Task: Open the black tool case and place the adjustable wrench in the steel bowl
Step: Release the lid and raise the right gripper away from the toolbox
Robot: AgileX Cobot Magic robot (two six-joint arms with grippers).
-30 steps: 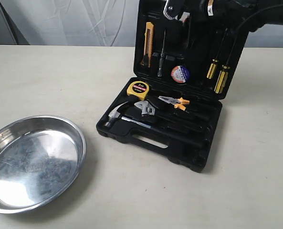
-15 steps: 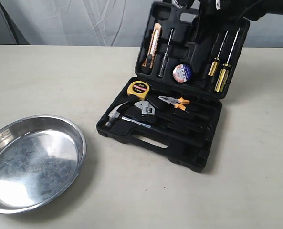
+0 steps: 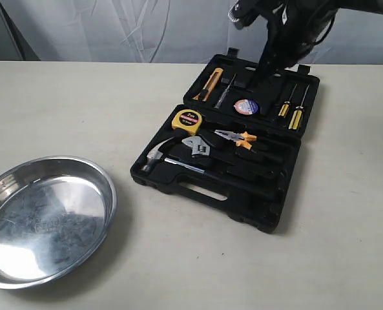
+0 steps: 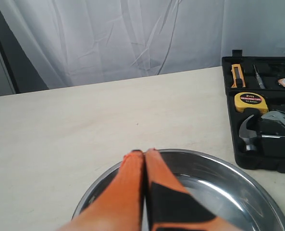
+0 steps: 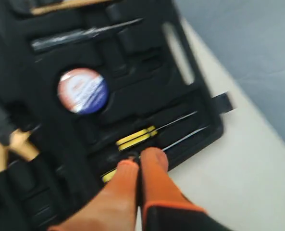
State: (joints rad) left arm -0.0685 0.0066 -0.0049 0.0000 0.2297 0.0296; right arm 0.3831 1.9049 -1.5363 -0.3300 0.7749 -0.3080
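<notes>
The black tool case [image 3: 243, 190] lies open, its lid [image 3: 262, 92] folded back flat on the table. The adjustable wrench [image 3: 196, 146], silver head and black handle, rests in its slot in the base beside the hammer; the left wrist view shows its head [image 4: 281, 118]. My right gripper [image 5: 140, 159] is shut and empty, hovering over the lid near the yellow screwdrivers; in the exterior view it [image 3: 263, 68] hangs above the lid's back part. My left gripper [image 4: 143, 153] is shut and empty in front of the steel bowl [image 4: 229, 185]. The bowl [image 3: 107, 188] sits empty at the front left.
The case base also holds a hammer [image 3: 154, 157], a yellow tape measure [image 3: 186, 119] and orange-handled pliers [image 3: 238, 137]. The lid holds a utility knife [image 3: 212, 84], a tape roll [image 3: 245, 106] and yellow screwdrivers [image 3: 293, 111]. A white curtain hangs behind the table.
The lid has swung from nearly upright to flat on the table. My right arm has moved back and down with it. The bowl and the tools in the base have not moved.
</notes>
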